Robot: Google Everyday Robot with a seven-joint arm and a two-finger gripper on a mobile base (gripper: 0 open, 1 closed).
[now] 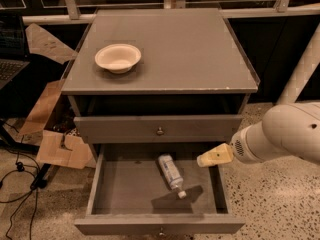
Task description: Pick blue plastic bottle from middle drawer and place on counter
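The blue plastic bottle (170, 170) lies on its side on the floor of the open middle drawer (120, 191), its white cap pointing to the front right. My gripper (215, 156) hangs over the drawer's right side, to the right of the bottle and above it, apart from it. Its shadow falls on the drawer floor beside the cap. The white arm reaches in from the right. The counter (170, 49) is the grey cabinet top above.
A shallow cream bowl (118, 57) stands on the counter's left side. A shut drawer front with a brass knob (160, 131) sits above the open drawer. Cardboard pieces (57, 149) and cables lie on the floor at left. A white pipe (300, 79) stands at right.
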